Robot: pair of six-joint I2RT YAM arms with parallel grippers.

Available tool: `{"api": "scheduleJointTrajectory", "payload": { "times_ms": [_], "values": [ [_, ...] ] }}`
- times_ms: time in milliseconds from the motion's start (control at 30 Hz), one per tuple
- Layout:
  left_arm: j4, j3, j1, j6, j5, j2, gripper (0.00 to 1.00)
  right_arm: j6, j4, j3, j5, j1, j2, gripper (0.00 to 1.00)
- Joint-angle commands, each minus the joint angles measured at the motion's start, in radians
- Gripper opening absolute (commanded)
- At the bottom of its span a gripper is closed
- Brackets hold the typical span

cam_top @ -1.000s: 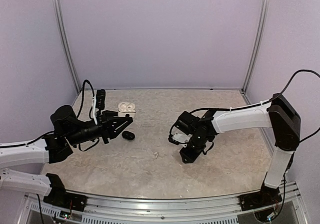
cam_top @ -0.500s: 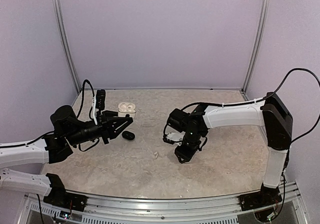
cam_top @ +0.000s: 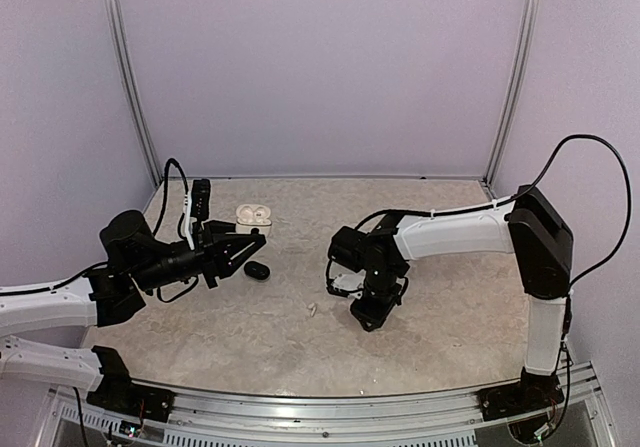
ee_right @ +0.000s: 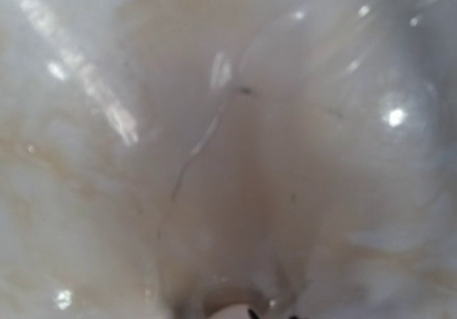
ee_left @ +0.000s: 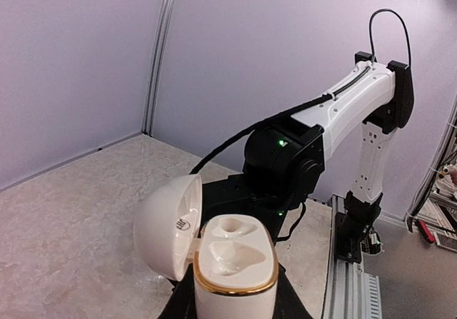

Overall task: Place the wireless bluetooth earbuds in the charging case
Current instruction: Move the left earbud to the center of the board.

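Note:
My left gripper (cam_top: pixel 240 239) is shut on a white charging case (cam_top: pixel 252 213) with a gold rim. In the left wrist view the case (ee_left: pixel 235 262) stands upright between my dark fingers (ee_left: pixel 178 301), lid swung open to the left, both wells empty. A tiny white earbud (cam_top: pixel 312 310) lies on the table. My right gripper (cam_top: pixel 364 313) points down just right of it, close to the table. The right wrist view shows blurred marble and a small white thing (ee_right: pixel 234 310) at the bottom edge; its fingers do not show. The other earbuds are not in view.
A black oval object (cam_top: pixel 257 269), perhaps a closed case, lies on the marble table (cam_top: pixel 450 317) below the left fingers. The right arm (ee_left: pixel 285 162) fills the middle of the left wrist view. Metal posts (cam_top: pixel 128 77) and purple walls enclose the table.
My right gripper has turned a little, almost on the spot. My left arm and the case have not moved.

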Motion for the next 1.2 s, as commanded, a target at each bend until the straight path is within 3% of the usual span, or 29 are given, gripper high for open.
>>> {"api": "scheduleJointTrajectory", "payload": {
  "times_ms": [0, 567, 833, 1167],
  "values": [
    [0.011, 0.001, -0.004, 0.015, -0.004, -0.012, 0.0, -0.013, -0.014, 0.014, 0.012, 0.008, 0.024, 0.35],
    [0.008, -0.006, -0.008, 0.03, -0.024, -0.015, 0.0, -0.003, 0.058, 0.004, -0.037, -0.017, -0.056, 0.17],
    [0.0, 0.009, -0.017, 0.041, -0.032, -0.003, 0.0, 0.05, 0.18, -0.043, -0.201, -0.115, -0.179, 0.15],
    [-0.01, 0.02, -0.036, 0.051, -0.044, 0.002, 0.0, 0.083, 0.214, -0.184, -0.178, -0.126, -0.19, 0.16]
  ]
}}
